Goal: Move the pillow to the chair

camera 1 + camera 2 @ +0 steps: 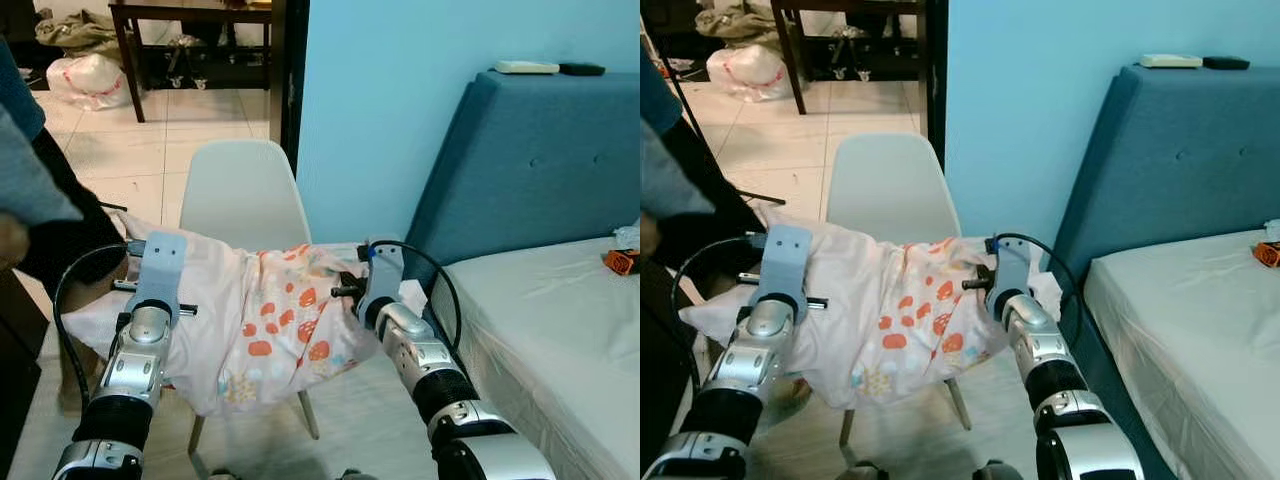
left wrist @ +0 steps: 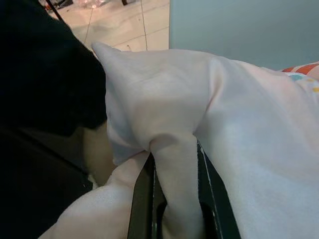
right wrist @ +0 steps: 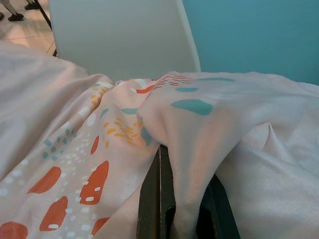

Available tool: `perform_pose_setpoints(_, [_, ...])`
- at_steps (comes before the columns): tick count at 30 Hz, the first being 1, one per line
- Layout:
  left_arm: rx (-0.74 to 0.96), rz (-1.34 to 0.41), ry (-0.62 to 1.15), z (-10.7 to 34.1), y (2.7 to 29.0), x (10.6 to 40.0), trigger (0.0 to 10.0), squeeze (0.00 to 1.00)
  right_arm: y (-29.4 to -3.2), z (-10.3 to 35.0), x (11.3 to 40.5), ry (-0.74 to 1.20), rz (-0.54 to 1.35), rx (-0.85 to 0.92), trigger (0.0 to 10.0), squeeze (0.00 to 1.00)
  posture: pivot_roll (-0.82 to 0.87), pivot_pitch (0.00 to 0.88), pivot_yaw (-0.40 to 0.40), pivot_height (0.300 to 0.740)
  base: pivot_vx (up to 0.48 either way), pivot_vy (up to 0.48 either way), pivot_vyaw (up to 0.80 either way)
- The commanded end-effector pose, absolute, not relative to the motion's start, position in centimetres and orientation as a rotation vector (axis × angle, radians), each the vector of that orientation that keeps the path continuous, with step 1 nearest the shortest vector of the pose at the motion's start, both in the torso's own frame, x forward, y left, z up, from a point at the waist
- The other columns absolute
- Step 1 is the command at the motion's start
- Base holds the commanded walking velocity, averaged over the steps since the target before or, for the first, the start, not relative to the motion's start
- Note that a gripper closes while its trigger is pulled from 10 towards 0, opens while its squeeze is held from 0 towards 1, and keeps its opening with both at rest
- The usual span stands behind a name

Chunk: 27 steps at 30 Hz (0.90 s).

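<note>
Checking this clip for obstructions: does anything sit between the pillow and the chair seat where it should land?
Nothing visible does. The pillow is pinched at both ends, by the left gripper and the right gripper, and already hangs across the white chair in front of its backrest. The seat itself is hidden under the fabric.
</note>
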<state>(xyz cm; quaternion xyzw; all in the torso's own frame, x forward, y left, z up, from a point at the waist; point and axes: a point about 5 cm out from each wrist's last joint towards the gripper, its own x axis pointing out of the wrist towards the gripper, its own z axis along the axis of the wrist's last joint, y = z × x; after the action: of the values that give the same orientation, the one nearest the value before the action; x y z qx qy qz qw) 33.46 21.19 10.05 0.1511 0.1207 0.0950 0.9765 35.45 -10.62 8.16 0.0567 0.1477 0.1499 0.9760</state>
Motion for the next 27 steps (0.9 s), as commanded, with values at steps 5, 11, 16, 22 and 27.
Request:
perform_pose_setpoints(5, [0.356, 0.175, 0.149, 12.5, 20.7, 35.3, 10.0, 0.00, -9.0, 10.0, 36.5, 0.236, 0.385, 0.057, 10.0, 0.00, 0.03, 0.000, -0.075, 0.630, 0.000, 0.000, 0.00])
perform_pose_setpoints(11, [0.379, 0.183, 0.145, 13.0, 21.0, 35.7, 10.0, 0.00, -8.8, 10.9, 37.1, 0.207, 0.392, 0.060, 10.0, 0.00, 0.04, 0.000, -0.083, 0.630, 0.000, 0.000, 0.00])
perform_pose_setpoints(16, [0.386, 0.190, 0.146, 13.0, 21.1, 35.7, 10.0, 0.00, -8.7, 11.2, 37.3, 0.192, 0.394, 0.048, 10.0, 0.00, 0.04, 0.037, -0.086, 0.630, 0.000, 0.000, 0.00])
perform_pose_setpoints(22, [0.366, 0.195, 0.157, 12.7, 21.1, 35.5, 10.0, 0.00, -8.4, 11.7, 37.4, 0.163, 0.400, 0.069, 10.0, 0.00, 0.04, 0.062, -0.085, 0.630, 0.000, 0.000, 0.00])
perform_pose_setpoints(27, [0.310, 0.193, 0.166, 12.3, 20.6, 35.2, 10.0, 0.00, -8.2, 12.5, 37.5, 0.105, 0.406, 0.108, 10.0, 0.00, 0.04, 0.044, -0.087, 0.630, 0.000, 0.000, 0.00])
